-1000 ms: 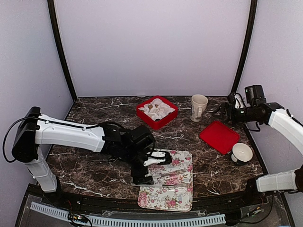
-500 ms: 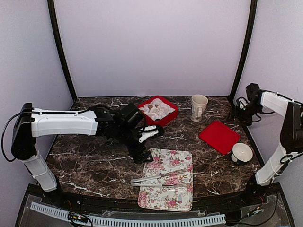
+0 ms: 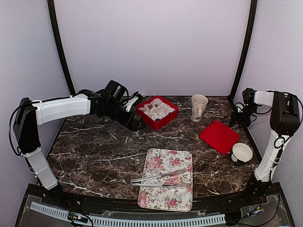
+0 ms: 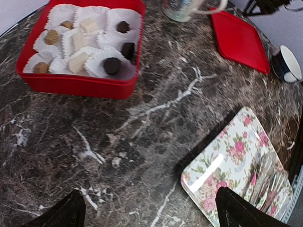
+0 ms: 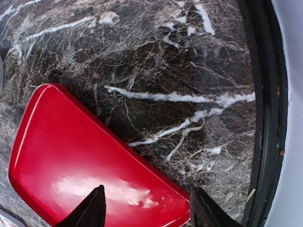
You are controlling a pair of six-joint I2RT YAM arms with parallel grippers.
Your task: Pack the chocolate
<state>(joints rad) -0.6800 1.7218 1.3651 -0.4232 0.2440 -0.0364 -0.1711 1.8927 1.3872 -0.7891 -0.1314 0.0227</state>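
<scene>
The chocolate [image 4: 112, 65] lies in white paper cups inside an open red box [image 4: 75, 85]: dark round pieces, tan ones [image 4: 51, 37] and cream squares [image 4: 78, 61]. The box stands at the back middle of the table in the top view [image 3: 163, 123]. My left gripper [image 3: 135, 124] is open and empty, just left of the box; in its wrist view [image 4: 151, 215] it hovers over bare marble between the box and the tray. My right gripper [image 3: 235, 118] is open and empty at the back right, over the far corner of the red lid [image 5: 85, 161].
The red lid [image 3: 218, 136] lies flat at the right. A cream mug [image 3: 199, 107] stands behind it and a small white cup [image 3: 242, 153] in front of it. A floral tray [image 3: 165, 196] with metal tongs [image 3: 158, 178] lies at the front middle.
My left arm has swung from the floral tray, where the tongs now lie, back and left to beside the red box. My right arm has come down toward the red lid.
</scene>
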